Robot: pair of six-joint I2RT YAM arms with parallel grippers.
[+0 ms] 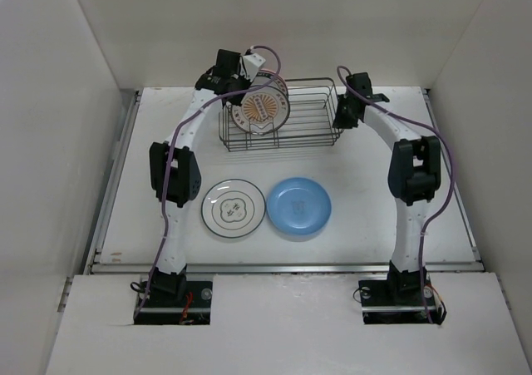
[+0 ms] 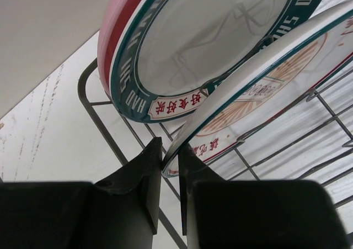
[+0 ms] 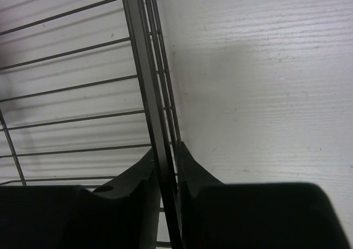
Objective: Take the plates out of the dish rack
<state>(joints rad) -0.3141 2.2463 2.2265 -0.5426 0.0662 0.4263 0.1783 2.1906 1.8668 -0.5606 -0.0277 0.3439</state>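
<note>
The dark wire dish rack stands at the back middle. At its left end stand three plates: the orange-patterned plate in front, the green-rimmed white plate behind it, the pink plate at the back. My left gripper is shut on the orange-patterned plate's rim. My right gripper is shut on the rack's right end wall. The white plate with dark ring and the light blue plate lie flat on the table in front of the rack.
White walls enclose the table on three sides. The table's raised front edge runs just ahead of the arm bases.
</note>
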